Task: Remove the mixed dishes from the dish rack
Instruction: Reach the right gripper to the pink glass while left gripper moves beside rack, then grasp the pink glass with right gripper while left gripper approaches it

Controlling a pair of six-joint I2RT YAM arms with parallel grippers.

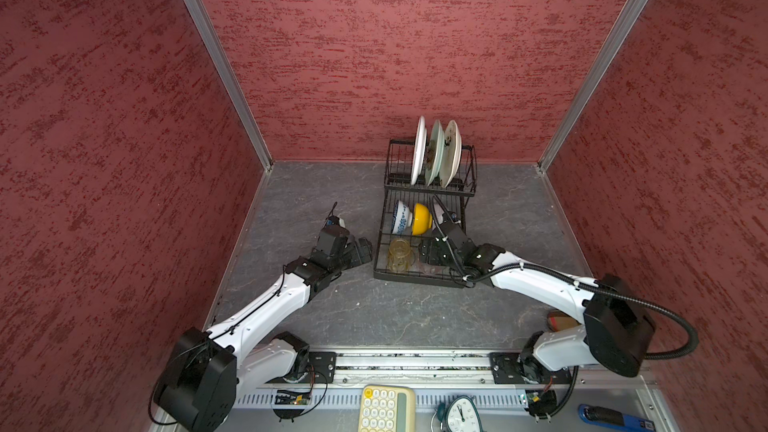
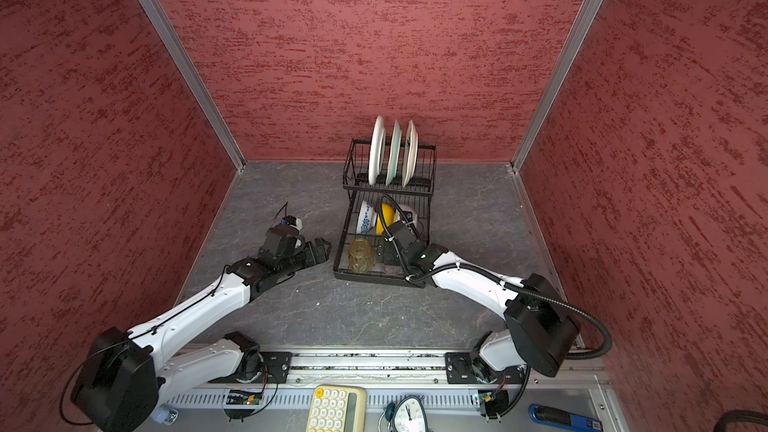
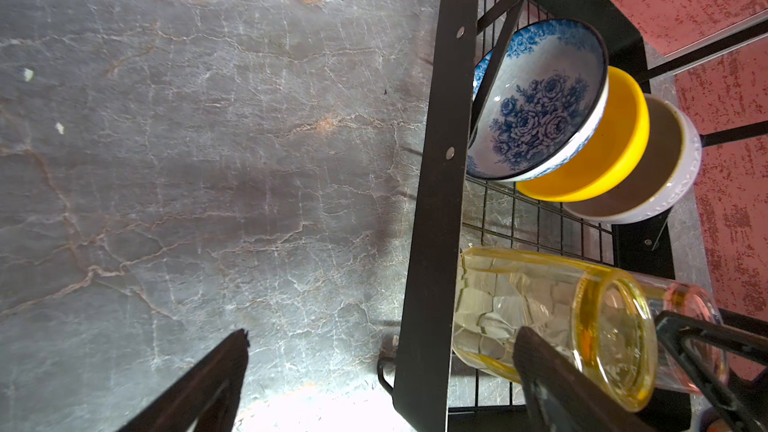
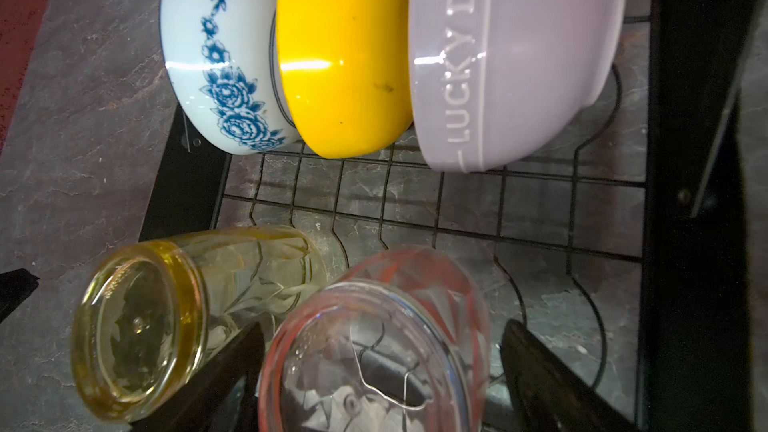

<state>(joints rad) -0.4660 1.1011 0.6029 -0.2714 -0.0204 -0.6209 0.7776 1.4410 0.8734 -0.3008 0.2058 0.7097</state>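
The black wire dish rack (image 1: 411,277) stands at the back of the grey table. Three plates (image 1: 434,151) stand upright in its tall basket. On the flat tray a blue-white bowl (image 4: 220,68), a yellow bowl (image 4: 340,56) and a lavender bowl (image 4: 511,60) lean on edge in a row. An amber tumbler (image 1: 400,254) and a pink tumbler (image 4: 374,347) stand upside down at the tray's front. My right gripper (image 4: 380,342) is open, its fingers either side of the pink tumbler. My left gripper (image 3: 382,351) is open, over the table just left of the rack.
Red textured walls close in the table on three sides. A calculator (image 1: 386,409), a clock (image 1: 461,413) and a blue tool (image 1: 615,417) lie in front of the arms' base rail. A reddish-brown object (image 1: 561,320) sits partly hidden behind the right arm.
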